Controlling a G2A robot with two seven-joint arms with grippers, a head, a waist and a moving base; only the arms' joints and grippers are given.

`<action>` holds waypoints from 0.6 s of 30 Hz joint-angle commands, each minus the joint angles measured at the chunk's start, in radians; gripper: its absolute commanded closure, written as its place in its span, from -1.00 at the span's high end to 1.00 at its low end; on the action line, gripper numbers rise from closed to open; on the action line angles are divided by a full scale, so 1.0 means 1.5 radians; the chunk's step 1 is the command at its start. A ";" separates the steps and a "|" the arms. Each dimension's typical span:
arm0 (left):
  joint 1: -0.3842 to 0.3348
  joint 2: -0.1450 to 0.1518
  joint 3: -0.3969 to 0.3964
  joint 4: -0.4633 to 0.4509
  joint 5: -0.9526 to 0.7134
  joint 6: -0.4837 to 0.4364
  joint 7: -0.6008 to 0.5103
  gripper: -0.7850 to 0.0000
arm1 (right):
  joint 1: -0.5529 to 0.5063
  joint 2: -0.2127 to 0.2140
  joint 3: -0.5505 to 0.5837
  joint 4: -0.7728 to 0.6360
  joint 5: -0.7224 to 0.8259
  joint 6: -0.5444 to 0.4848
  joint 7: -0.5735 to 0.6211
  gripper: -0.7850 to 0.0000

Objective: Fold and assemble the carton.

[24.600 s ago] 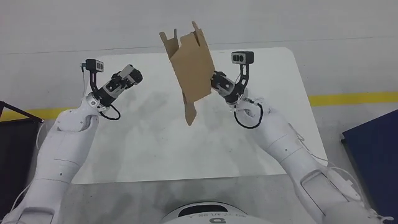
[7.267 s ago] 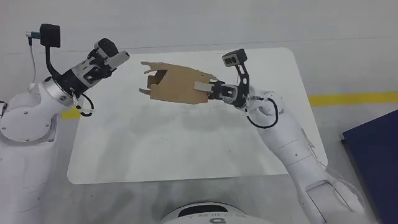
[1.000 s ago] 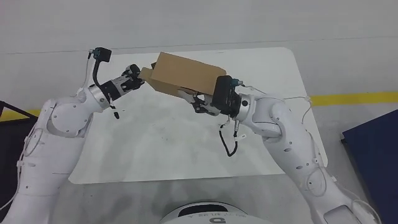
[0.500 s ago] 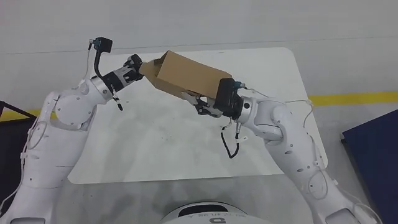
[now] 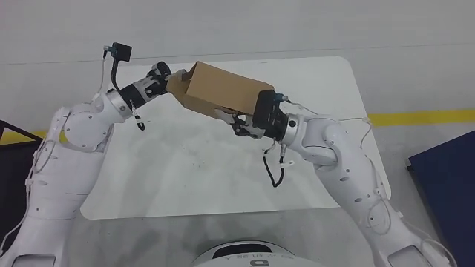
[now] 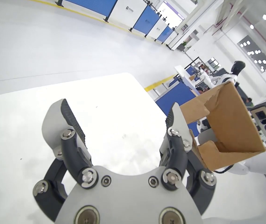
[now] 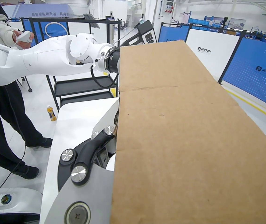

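From above, the carton [image 5: 223, 89] hung tilted over the table [image 5: 326, 156], opened into a tube, the right claw [image 5: 239, 124] clamped on its lower edge; closing the end flaps seemed the step in hand. From the left wrist, the left claw [image 6: 118, 108] stood wide, empty, beside the ragged open end; it should next press a flap inward. From the right wrist, a brown panel showed one crease

The top camera sits above the arms and looks down on the white table [image 5: 319, 81] from some height. The left wrist camera looks along the left gripper [image 6: 121, 113], over the table into the hall. The right wrist camera is very close to the carton [image 7: 182, 117]. All three views share carton and table.
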 commanded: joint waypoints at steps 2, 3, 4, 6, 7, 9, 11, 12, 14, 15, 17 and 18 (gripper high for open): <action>-0.006 0.001 -0.003 0.005 0.032 -0.026 0.003 1.00 | 0.004 0.000 -0.002 0.002 0.006 0.002 0.006 -1.00; -0.006 0.001 -0.006 0.010 0.029 -0.034 0.008 1.00 | 0.005 0.000 -0.003 0.003 0.009 0.003 0.008 -1.00; -0.006 0.001 -0.009 0.016 0.021 -0.041 0.012 1.00 | 0.007 0.000 -0.004 0.004 0.011 0.003 0.009 -1.00; -0.004 0.001 -0.016 0.024 0.005 -0.049 0.021 1.00 | 0.009 0.000 -0.005 0.006 0.016 0.004 0.012 -1.00; -0.004 0.001 -0.018 0.027 -0.002 -0.056 0.021 1.00 | 0.010 0.000 -0.006 0.006 0.018 0.004 0.013 -1.00; -0.006 0.002 -0.020 0.028 0.010 -0.073 0.013 1.00 | 0.011 0.000 -0.007 0.007 0.021 0.004 0.015 -1.00; -0.007 0.003 -0.020 0.027 0.021 -0.089 0.008 1.00 | 0.014 0.001 -0.009 0.007 0.023 0.004 0.020 -1.00; -0.008 0.003 -0.019 0.027 0.020 -0.096 0.008 1.00 | 0.015 0.001 -0.011 0.008 0.024 0.004 0.022 -1.00; -0.011 0.004 -0.017 0.024 0.035 -0.110 0.000 1.00 | 0.018 0.000 -0.013 0.009 0.027 0.005 0.026 -1.00; -0.012 0.004 -0.016 0.024 0.040 -0.111 -0.001 1.00 | 0.019 0.000 -0.015 0.008 0.028 0.006 0.028 -1.00; -0.014 0.004 -0.014 0.024 0.043 -0.115 -0.001 1.00 | 0.022 0.000 -0.018 0.008 0.030 0.008 0.032 -1.00; -0.015 0.004 -0.014 0.025 0.048 -0.115 -0.002 1.00 | 0.023 0.000 -0.019 0.008 0.031 0.009 0.033 -1.00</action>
